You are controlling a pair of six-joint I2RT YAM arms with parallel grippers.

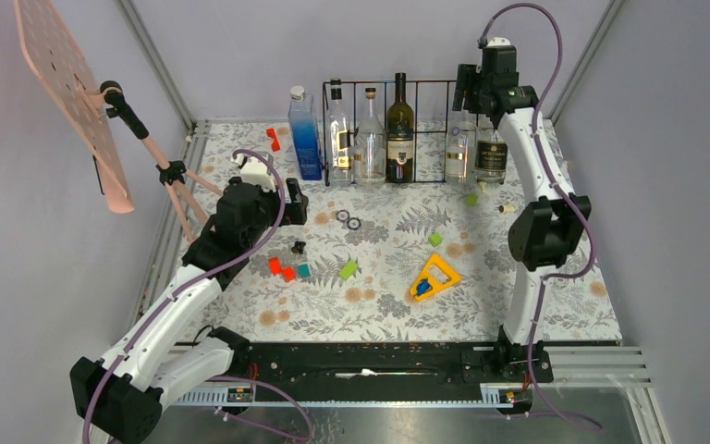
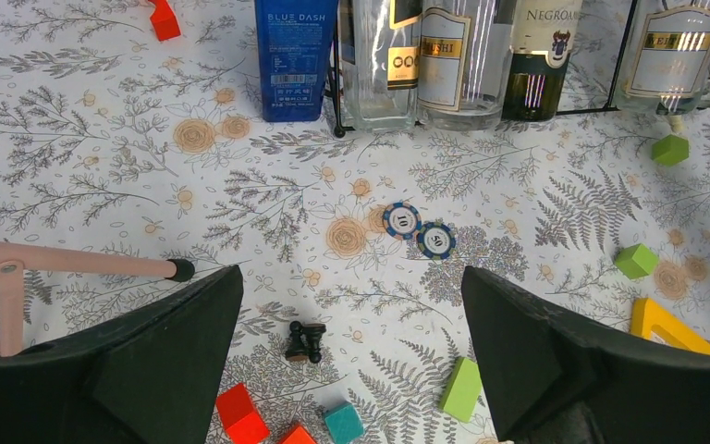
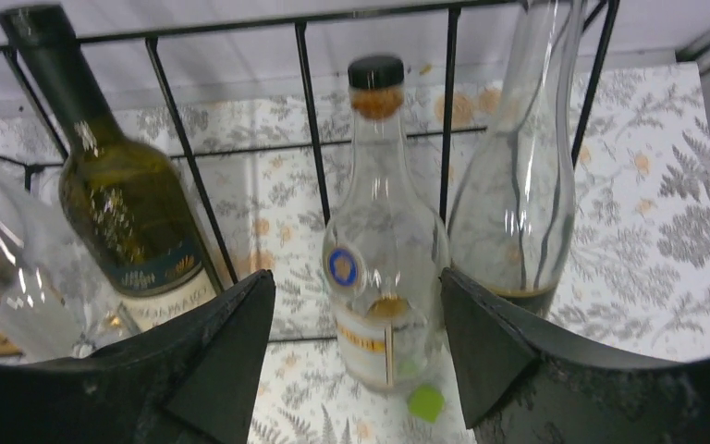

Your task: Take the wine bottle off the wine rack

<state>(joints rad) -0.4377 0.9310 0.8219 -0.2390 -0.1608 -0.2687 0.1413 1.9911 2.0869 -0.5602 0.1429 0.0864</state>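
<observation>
Wine rack (image 1: 422, 81) at the table's (image 1: 518, 305) 12 o'clock edge, right gripper (image 3: 356, 277) spread either side of a corked clear bottle (image 3: 384, 268) at the rack's right end, not clamped, left gripper (image 2: 351, 273) wide open near 9 o'clock.

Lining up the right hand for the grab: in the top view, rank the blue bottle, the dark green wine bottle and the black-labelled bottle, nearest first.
1. Black-labelled bottle, far right, next to the right hand.
2. Dark green wine bottle, middle of the row.
3. Blue bottle, left end of the row.
</observation>
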